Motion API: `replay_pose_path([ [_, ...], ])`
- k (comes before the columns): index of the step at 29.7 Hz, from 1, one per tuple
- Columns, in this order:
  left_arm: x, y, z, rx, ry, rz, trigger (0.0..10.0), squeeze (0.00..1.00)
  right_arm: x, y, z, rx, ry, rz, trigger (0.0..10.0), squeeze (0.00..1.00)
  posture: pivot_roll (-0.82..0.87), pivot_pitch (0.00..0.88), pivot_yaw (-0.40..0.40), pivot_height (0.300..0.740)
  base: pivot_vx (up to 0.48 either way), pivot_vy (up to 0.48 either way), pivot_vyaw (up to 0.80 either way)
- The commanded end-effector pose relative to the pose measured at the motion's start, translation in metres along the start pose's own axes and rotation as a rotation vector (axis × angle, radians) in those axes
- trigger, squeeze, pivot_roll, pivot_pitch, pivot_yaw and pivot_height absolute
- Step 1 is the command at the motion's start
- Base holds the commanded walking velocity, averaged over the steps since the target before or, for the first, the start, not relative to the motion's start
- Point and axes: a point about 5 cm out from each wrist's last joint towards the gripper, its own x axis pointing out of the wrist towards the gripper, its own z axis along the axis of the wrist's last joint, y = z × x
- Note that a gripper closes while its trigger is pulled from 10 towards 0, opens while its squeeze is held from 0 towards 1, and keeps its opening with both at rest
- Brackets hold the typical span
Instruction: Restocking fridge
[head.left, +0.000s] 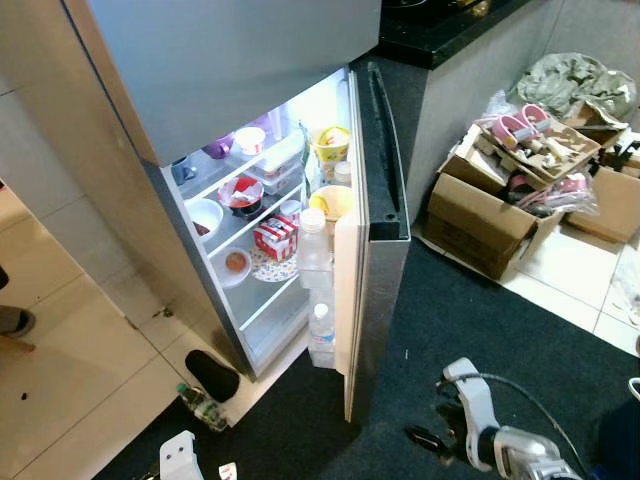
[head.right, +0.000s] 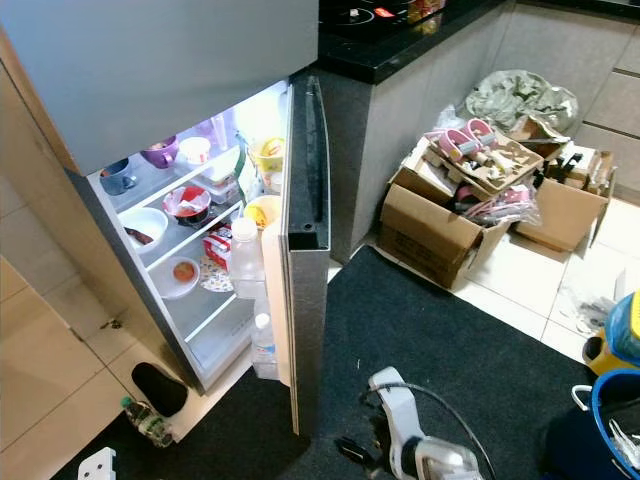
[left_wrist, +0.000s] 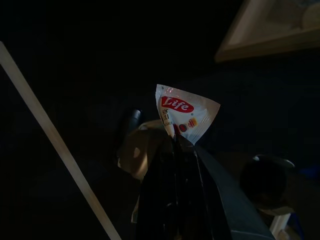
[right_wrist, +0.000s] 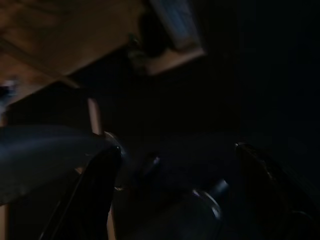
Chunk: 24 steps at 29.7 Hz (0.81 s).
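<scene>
The tall silver fridge (head.left: 250, 80) stands with its lower door (head.left: 375, 260) swung wide, lit shelves crowded with white bowls (head.left: 205, 215), a red-rimmed bowl (head.left: 240, 192), a red and white carton (head.left: 274, 238) and a purple cup (head.left: 218, 148); clear plastic bottles (head.left: 314, 250) stand in the door racks below a yellow tub (head.left: 330, 145); beside the black tabletop (head.right: 400, 40) a brown cardboard box (head.right: 430, 235) carries a tray of pink slippers (head.right: 465, 140); a dark bottle (head.left: 203, 406) lies on the floor by the fridge foot; the right gripper (right_wrist: 175, 170) hangs low over the dark mat (head.right: 450, 340), jaws well apart, holding nothing; the left gripper (left_wrist: 180, 145) has its jaws pressed together on a small white triangular sauce sachet (left_wrist: 184, 112) with a red label.
</scene>
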Motion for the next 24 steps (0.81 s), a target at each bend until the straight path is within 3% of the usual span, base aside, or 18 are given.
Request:
replay_pose_path([
  [1,-0.002,0.005,-0.001,0.018,0.002,0.025,10.0,0.0,0.005,0.009,0.002,-0.037,0.015,0.108,0.0,0.0,-0.05,0.0,0.025,0.74,0.0,0.0,0.0],
  [3,-0.002,0.006,0.0,0.03,-0.005,0.037,10.0,0.0,0.01,0.02,0.006,-0.088,0.044,0.259,0.0,0.0,-0.05,0.0,0.025,0.74,0.0,0.0,0.0],
  [4,-0.002,0.006,0.0,0.03,-0.005,0.037,10.0,0.0,0.01,0.02,0.006,-0.088,0.044,0.259,0.0,0.0,-0.05,0.0,0.025,0.74,0.0,0.0,0.0],
  [8,-0.002,0.009,0.003,0.029,-0.015,0.056,10.0,0.0,0.019,0.039,0.02,-0.148,0.032,0.457,0.0,0.0,-0.05,0.0,0.022,0.74,0.0,0.0,0.0],
  [10,-0.002,0.009,0.003,0.029,-0.015,0.056,10.0,0.0,0.019,0.039,0.02,-0.148,0.032,0.457,0.0,0.0,-0.05,0.0,0.022,0.74,0.0,0.0,0.0],
  [14,-0.003,0.009,0.003,0.028,-0.014,0.055,10.0,0.0,0.03,0.052,0.044,-0.185,-0.06,0.527,0.0,0.0,-0.04,0.0,0.024,0.74,0.0,0.0,0.0],
  [19,-0.003,0.01,0.0,0.028,-0.007,0.055,10.0,0.0,0.033,0.056,0.058,-0.204,-0.118,0.531,0.0,0.0,-0.04,0.0,0.023,0.74,0.0,0.0,0.0],
  [20,-0.003,0.01,-0.001,0.03,-0.003,0.056,10.0,0.0,0.033,0.055,0.065,-0.225,-0.14,0.496,4.5,0.0,-0.04,0.0,0.022,0.74,0.0,0.0,0.0],
  [22,-0.003,0.01,-0.001,0.031,-0.002,0.057,10.0,0.0,0.034,0.054,0.067,-0.233,-0.145,0.477,4.5,0.0,-0.04,0.0,0.022,0.74,0.0,0.0,0.0],
  [23,-0.003,0.01,-0.001,0.03,-0.003,0.057,10.0,0.0,0.034,0.052,0.072,-0.249,-0.162,0.441,10.0,0.0,-0.04,0.0,0.022,0.74,0.0,0.0,0.0],
  [24,-0.003,0.01,-0.001,0.03,-0.003,0.057,10.0,0.0,0.034,0.051,0.075,-0.259,-0.174,0.417,10.0,0.0,-0.04,0.0,0.017,0.74,0.0,0.0,0.0],
])
